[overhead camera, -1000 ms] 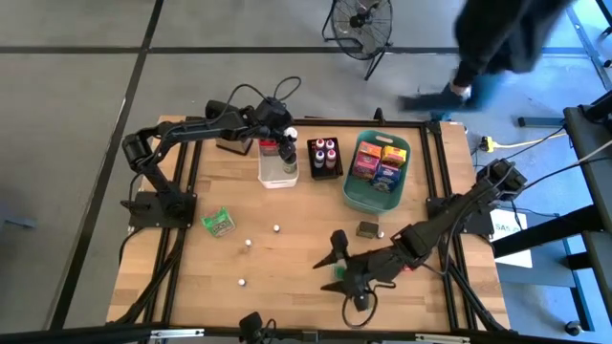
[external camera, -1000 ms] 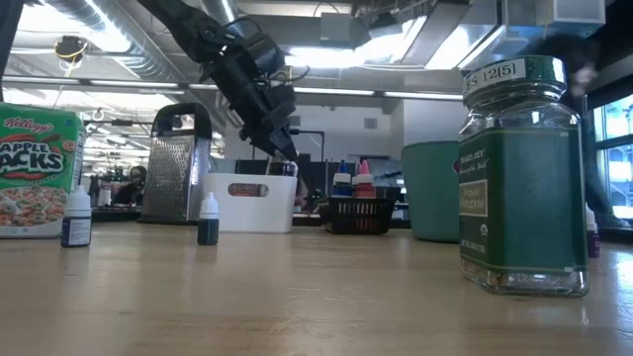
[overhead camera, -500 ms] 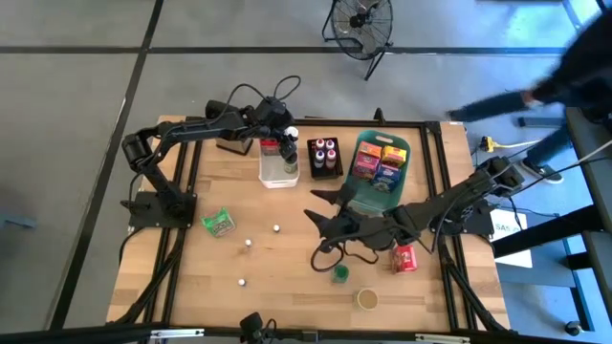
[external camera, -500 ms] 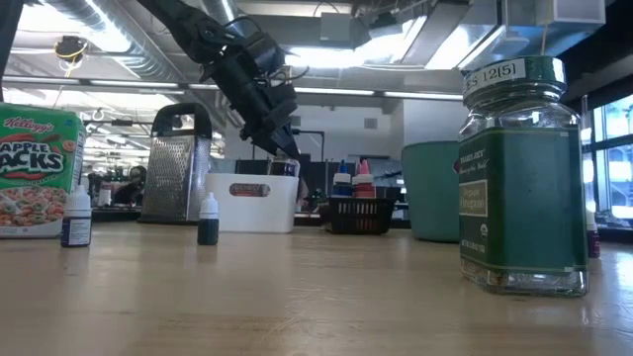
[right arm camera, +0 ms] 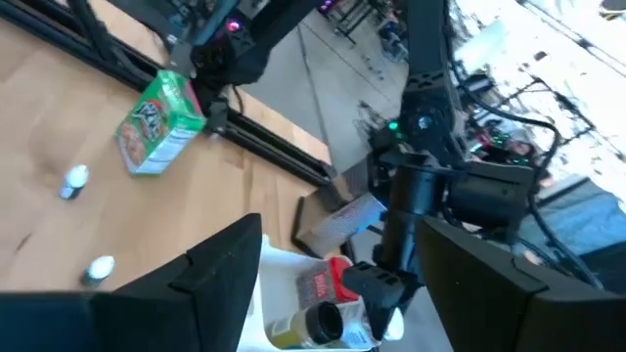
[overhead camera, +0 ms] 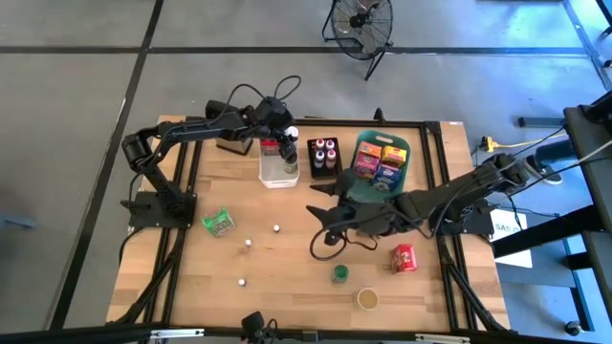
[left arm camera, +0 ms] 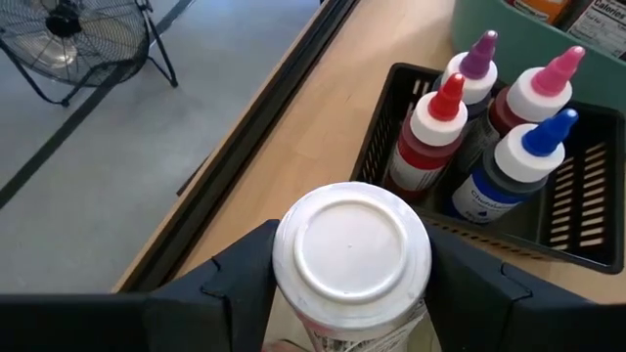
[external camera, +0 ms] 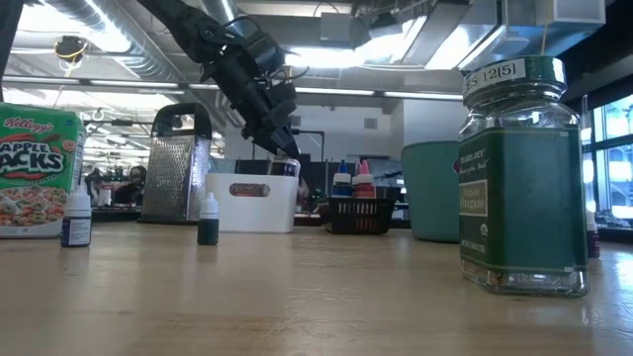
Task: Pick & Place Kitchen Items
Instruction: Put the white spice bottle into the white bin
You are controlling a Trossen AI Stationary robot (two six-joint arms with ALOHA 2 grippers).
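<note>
Left gripper (overhead camera: 287,137) grasps a white-capped bottle (left arm camera: 351,254) over the white bin's (overhead camera: 276,177) far right edge; right gripper (overhead camera: 323,212) hangs released above open mid-table wood.

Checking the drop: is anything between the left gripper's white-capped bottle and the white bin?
Nothing visible. The left gripper holds the white-capped bottle right over the white bin, which already has a red item inside.

Both arms are showing matte black jointed links with black cables looping beside them; the left hand (left arm camera: 347,293) and right hand (right arm camera: 337,293) are showing broad, angular black fingers.
</note>
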